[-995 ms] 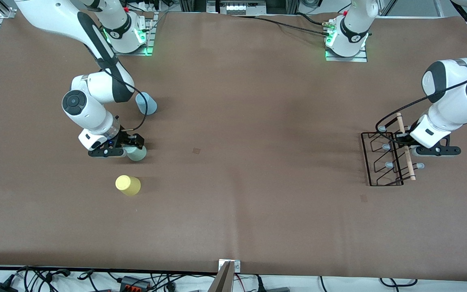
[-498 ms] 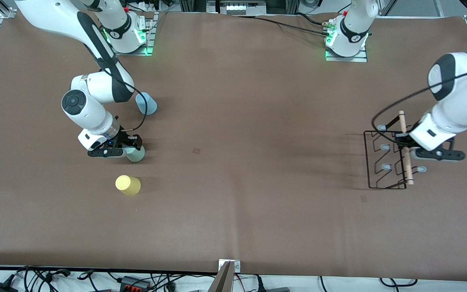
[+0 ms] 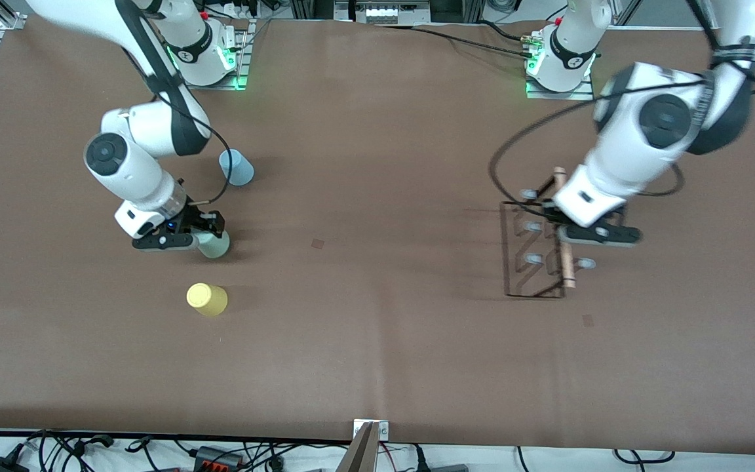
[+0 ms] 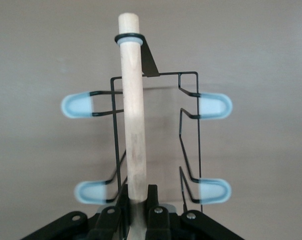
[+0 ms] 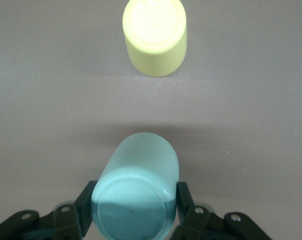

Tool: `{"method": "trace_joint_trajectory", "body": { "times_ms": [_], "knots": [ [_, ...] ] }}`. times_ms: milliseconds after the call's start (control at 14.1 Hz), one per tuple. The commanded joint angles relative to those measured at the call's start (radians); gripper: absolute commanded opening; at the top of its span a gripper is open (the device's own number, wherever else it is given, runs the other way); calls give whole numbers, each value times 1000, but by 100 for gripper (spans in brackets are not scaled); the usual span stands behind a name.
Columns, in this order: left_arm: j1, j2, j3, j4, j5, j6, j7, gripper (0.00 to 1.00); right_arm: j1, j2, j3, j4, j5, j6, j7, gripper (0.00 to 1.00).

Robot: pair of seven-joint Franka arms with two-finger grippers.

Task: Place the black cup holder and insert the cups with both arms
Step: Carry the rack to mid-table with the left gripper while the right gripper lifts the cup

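The black cup holder (image 3: 538,246) hangs clear of the brown counter (image 3: 377,328) in the left end effector (image 3: 564,229), whose fingers clamp the wooden rod handle (image 4: 132,115); grey-tipped pegs (image 4: 214,105) jut out on both sides of it. Toward the right arm's end, the right end effector (image 3: 204,233) grips the pale grey-green cup (image 5: 136,192) by its sides, just above the counter or touching it. The yellow cup (image 3: 206,299) stands base-up on the counter, nearer the front camera than that end effector; the light blue cup (image 3: 236,166) stands farther from it, beside the right arm.
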Motion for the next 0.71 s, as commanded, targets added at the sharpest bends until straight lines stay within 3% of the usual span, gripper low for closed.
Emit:
{"method": "trace_joint_trajectory", "body": {
  "times_ms": [0, 142, 355, 640],
  "knots": [
    [12, 49, -104, 57, 9, -19, -150, 4, -4, -125, -3, -20, 1, -136, -39, 18],
    [-8, 95, -152, 93, 11, -19, -213, 4, -16, -191, -5, -23, -1, -225, -49, 18],
    [-121, 148, -152, 115, 23, -8, -400, 4, -27, -299, -5, -23, 1, -357, -87, 18],
    [-204, 228, -149, 137, 23, 39, -419, 4, -42, -411, -19, -18, 2, -539, -113, 18]
  ]
}}
